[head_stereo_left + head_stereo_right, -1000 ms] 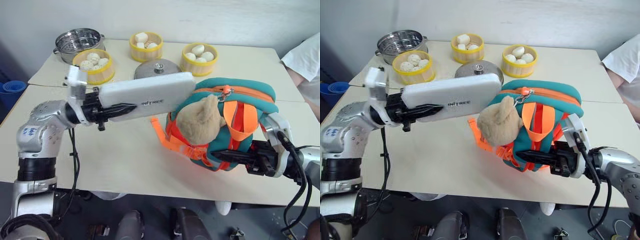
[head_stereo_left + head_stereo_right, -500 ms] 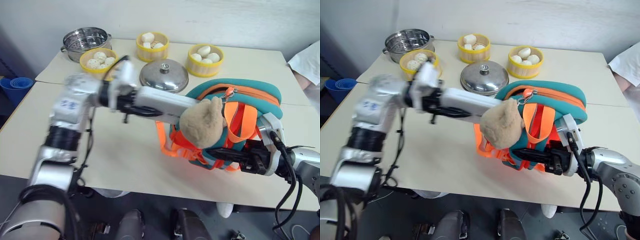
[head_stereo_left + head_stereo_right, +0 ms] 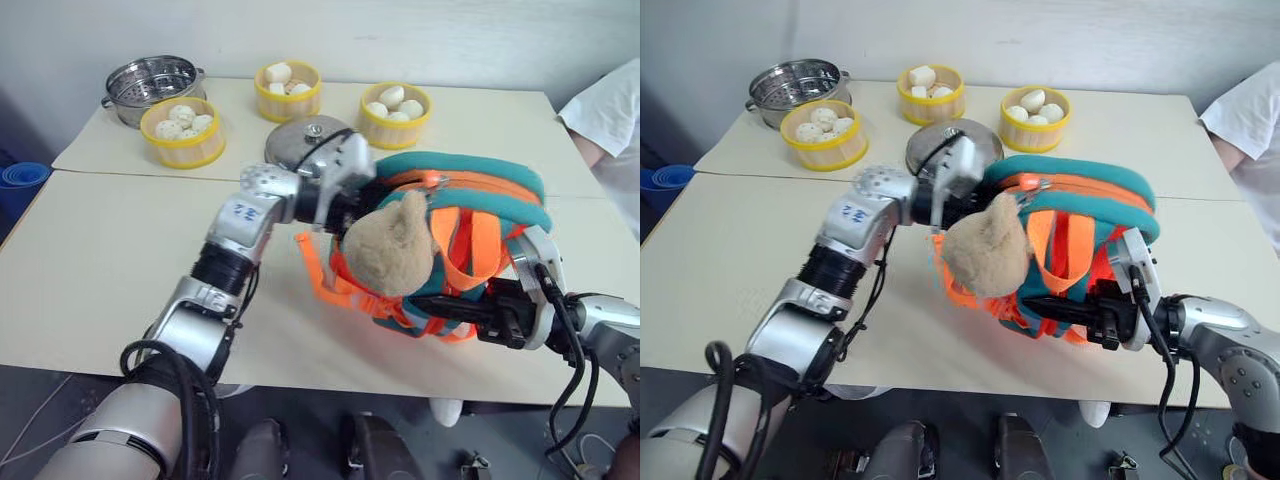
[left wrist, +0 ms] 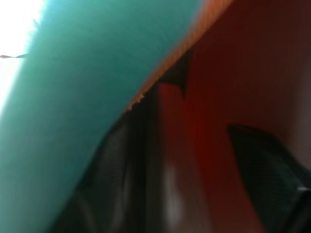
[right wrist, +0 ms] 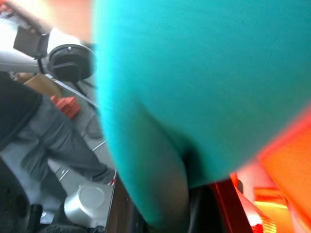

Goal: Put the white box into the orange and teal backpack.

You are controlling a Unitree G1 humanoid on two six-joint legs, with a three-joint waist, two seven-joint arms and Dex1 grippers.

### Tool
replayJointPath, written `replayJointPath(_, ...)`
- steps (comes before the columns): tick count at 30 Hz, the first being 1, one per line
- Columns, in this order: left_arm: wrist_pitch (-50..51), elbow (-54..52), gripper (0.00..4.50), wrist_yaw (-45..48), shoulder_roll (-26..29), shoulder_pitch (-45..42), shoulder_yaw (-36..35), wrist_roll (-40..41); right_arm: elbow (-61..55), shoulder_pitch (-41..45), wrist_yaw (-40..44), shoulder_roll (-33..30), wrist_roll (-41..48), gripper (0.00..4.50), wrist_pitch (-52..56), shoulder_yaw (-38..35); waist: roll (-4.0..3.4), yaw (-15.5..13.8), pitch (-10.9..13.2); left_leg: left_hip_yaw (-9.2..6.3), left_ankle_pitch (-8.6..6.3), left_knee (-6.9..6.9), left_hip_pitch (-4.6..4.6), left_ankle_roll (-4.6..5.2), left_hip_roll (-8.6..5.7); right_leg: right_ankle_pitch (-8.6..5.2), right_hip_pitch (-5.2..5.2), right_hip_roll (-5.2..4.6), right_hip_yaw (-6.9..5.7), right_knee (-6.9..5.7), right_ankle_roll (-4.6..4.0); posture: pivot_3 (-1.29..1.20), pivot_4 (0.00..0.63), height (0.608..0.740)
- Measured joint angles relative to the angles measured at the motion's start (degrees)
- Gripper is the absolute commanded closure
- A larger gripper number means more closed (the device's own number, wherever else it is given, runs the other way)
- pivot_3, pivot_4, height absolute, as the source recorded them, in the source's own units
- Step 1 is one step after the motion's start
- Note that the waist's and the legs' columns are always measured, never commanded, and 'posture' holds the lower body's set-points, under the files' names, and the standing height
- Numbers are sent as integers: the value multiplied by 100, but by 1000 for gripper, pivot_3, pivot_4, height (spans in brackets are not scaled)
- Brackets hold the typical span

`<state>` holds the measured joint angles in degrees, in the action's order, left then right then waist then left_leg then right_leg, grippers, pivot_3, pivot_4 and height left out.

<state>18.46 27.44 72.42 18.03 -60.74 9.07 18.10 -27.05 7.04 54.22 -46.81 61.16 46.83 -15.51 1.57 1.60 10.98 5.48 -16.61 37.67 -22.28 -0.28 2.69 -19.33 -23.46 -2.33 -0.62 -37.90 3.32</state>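
The orange and teal backpack [image 3: 470, 190] lies on its side on the table, and a tan plush toy [image 3: 385, 245] hangs on its front. My left hand [image 3: 335, 188] is pushed into the bag's open end behind the toy, so its gripper is buried inside. The left wrist view looks at teal fabric [image 4: 87, 97] and the orange lining. The white box is hidden. From the right, my right gripper [image 3: 470, 312] is shut on the backpack's lower edge among the orange straps.
At the back of the table stand a steel pot [image 3: 152, 80], a steel lid [image 3: 300, 140] and three yellow steamer baskets of buns [image 3: 183, 130] [image 3: 286, 88] [image 3: 395, 112]. A person's white sleeve [image 3: 610, 110] shows at the far right.
My left arm swung right and carried the white box into the backpack's open end, where it passed out of sight. The right gripper kept its hold on the bag.
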Motion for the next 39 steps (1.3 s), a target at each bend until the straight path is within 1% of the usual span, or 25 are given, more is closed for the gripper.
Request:
replayJointPath(2, -48, 33, 713, 436, 378, 57, -278, 227, -2, -13, -96, 93, -42, 4500, -66, -1, 0, 16, 0, 0, 19, -5, -1, -34, 1, -1, -3, 1, -2, 0, -2, 0, 150, 740)
replayJointPath(5, -31, 51, 713, 1068, 984, 109, -581, 443, -6, -13, -214, 250, -107, 4500, -141, 13, 0, -3, 0, -2, 21, -9, -2, -36, -2, -2, -3, -1, -5, 4, -3, 0, 150, 740)
replayJointPath(7, 3, -197, 713, 1354, 1281, 330, -661, 544, -10, -20, -253, 261, -161, 4500, -183, 32, -1, -9, 0, -1, 19, -8, -3, -33, -4, -2, -2, -7, -4, 7, -3, 0, 150, 740)
replayJointPath(9, 21, -525, 713, 1350, 1267, 519, -687, 646, -11, -17, -260, 266, -177, 4500, -191, 51, 0, -56, 0, -10, 16, 3, -13, -27, -7, -1, -2, -12, -11, 7, -2, 0, 150, 740)
replayJointPath(12, 60, -1442, 713, 1171, 989, 747, -704, 891, -11, 6, -263, 276, -223, 4500, -211, 143, 0, -150, 0, -10, 7, 18, -18, -11, -9, 1, 2, -17, -9, 8, 2, 0, 150, 740)
replayJointPath(15, 245, -2421, 713, 776, 641, 936, -708, 1184, -11, 58, -260, 311, -278, 4500, -219, 214, 0, -148, 0, -8, 4, 20, -14, -7, -10, 2, 5, -17, -4, 6, 4, 0, 150, 740)
replayJointPath(17, 377, -2872, 713, 574, 457, 1119, -671, 1357, -10, 66, -258, 312, -299, 4500, -221, 253, -1, -118, 0, -5, 5, 19, -11, -9, -6, 2, 4, -10, 0, 3, 4, 0, 150, 740)
replayJointPath(19, 391, -3129, 713, 396, 355, 1268, -574, 1380, -10, 67, -255, 312, -307, 4500, -221, 294, -1, -102, 0, -6, 7, 19, -7, -13, -4, 2, 4, -5, 0, -2, 4, 0, 150, 740)
replayJointPath(22, 232, -3205, 713, 240, 282, 1401, -415, 1278, -10, 92, -256, 312, -316, 4500, -222, 328, -1, -102, -1, -6, 7, 19, -2, -12, -5, 2, 7, -2, 3, -4, 4, 0, 150, 740)
replayJointPath(25, 63, -3229, 1316, 145, 228, 1542, -282, 1179, -10, 99, -259, 312, -326, 4500, -222, 329, -1, -114, -1, -5, 7, 19, -3, -12, -5, 2, 7, -3, 3, -1, 4, 0, 150, 740)
replayJointPath(26, -10, -3234, 1584, 103, 205, 1568, -261, 1147, -9, 104, -261, 312, -327, 4500, -225, 329, -1, -121, -1, -5, 7, 19, -3, -13, -5, 2, 7, -3, 3, 0, 4, 0, 150, 740)
replayJointPath(29, -171, -3235, 2507, -14, 187, 1625, -190, 1051, -9, 117, -276, 312, -329, 4500, -249, 329, -1, -135, -1, -5, 7, 19, -4, -12, -6, 2, 7, -4, 3, 0, 4, 0, 150, 740)
replayJointPath(30, -203, -3235, 2877, -58, 187, 1624, -182, 1031, -8, 119, -289, 313, -330, 4500, -258, 329, -1, -137, -1, -5, 7, 19, -4, -11, -6, 2, 8, -3, 3, 0, 4, 0, 150, 740)
replayJointPath(33, -165, -3230, 3731, -154, 200, 1623, -208, 1076, -9, 120, -338, 328, -329, 4500, -283, 329, -1, -135, -1, -5, 7, 19, -3, -11, -6, 2, 8, -4, 3, 0, 4, 0, 150, 740)
replayJointPath(35, 36, -3155, 4228, -190, 339, 1578, -372, 1260, -11, 122, -392, 367, -325, 4500, -295, 329, -1, -121, -1, -5, 7, 19, -3, -12, -4, 2, 7, -3, 4, -2, 4, 0, 150, 740)
replayJointPath(36, 147, -3061, 4397, -191, 509, 1516, -515, 1364, -11, 110, -414, 370, -311, 4500, -299, 317, -1, -108, -1, -5, 7, 19, -3, -12, -3, 2, 6, -1, 3, -4, 4, 0, 150, 740)
replayJointPath(37, 220, -2948, 4459, -193, 670, 1437, -674, 1426, -12, 79, -435, 370, -293, 4500, -300, 279, -1, -101, -1, -6, 7, 19, -3, -12, -1, 2, 6, 0, 2, -3, 4, 0, 150, 740)
replayJointPath(39, 280, -2622, 4461, -208, 1057, 1200, -1060, 1496, -19, -30, -484, 370, -255, 4500, -300, 144, -1, -103, -1, -7, 7, 18, -3, -12, -2, 2, 7, -1, 0, -3, 3, 0, 150, 740)
